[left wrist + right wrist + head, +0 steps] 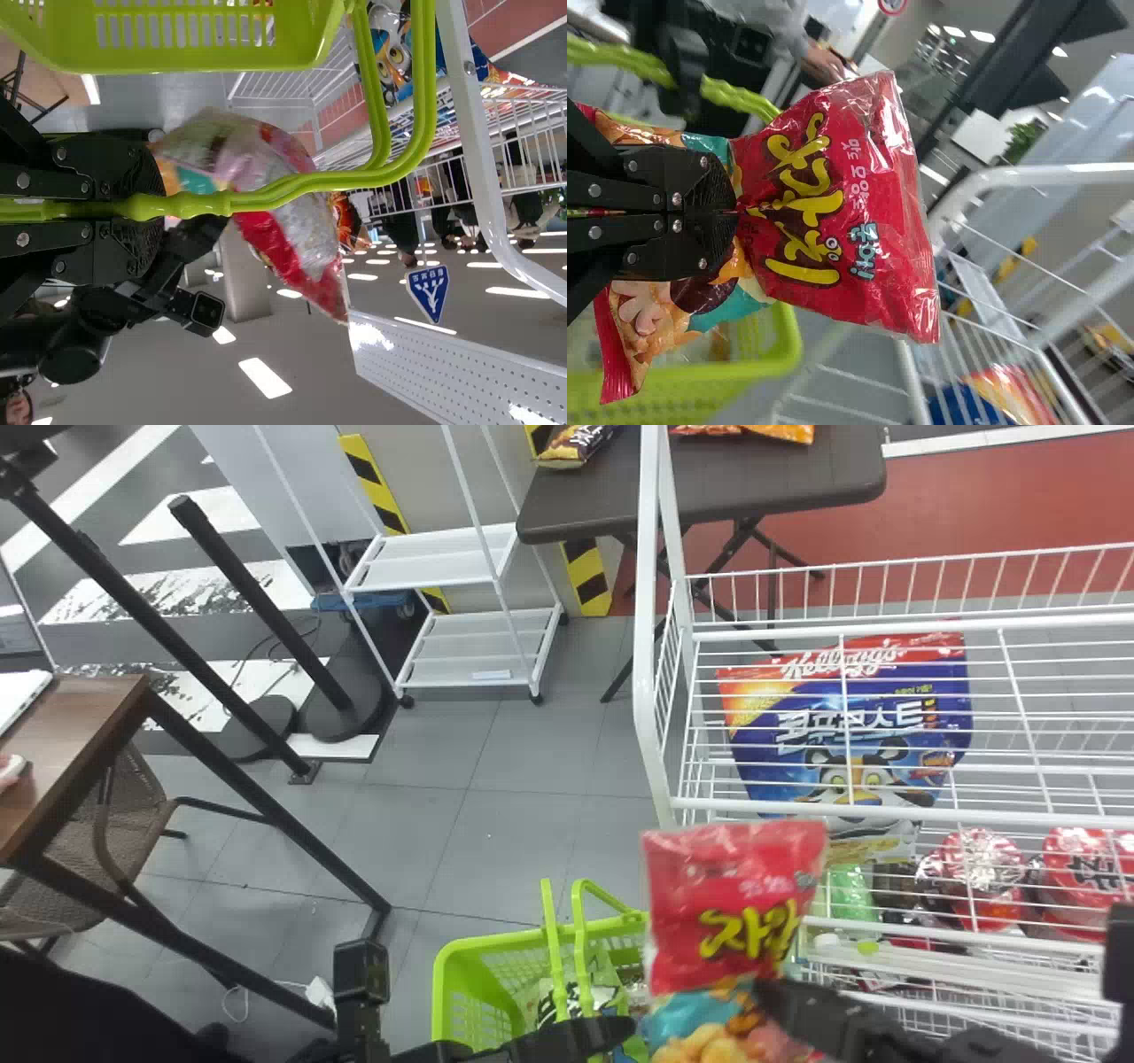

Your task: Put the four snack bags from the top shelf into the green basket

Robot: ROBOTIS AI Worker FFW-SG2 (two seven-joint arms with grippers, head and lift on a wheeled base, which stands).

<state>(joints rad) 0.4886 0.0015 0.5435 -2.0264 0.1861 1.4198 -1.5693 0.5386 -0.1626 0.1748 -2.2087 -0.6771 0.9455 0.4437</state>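
At the bottom of the head view, my left gripper [589, 1036] is by the handles of the green basket [461, 965]; in the left wrist view my left gripper [151, 208] is shut on the green handle [301, 184]. My right gripper [766, 996] holds a red snack bag [735, 903] upright over the basket's right side. Seen from the right wrist, my right gripper [733, 212] pinches that bag [859, 221] around its middle. Packages [580, 979] lie inside the basket. A blue and red bag [788, 726] stands in the white wire shelf's top compartment.
The white wire shelf [651, 691] rises right of the basket, its frame post close to the held bag. Red packages [983, 877] sit on its lower level. Farther off are a dark folding table [709, 478] and a white cart [434, 567]; a brown desk [71, 753] is at left.
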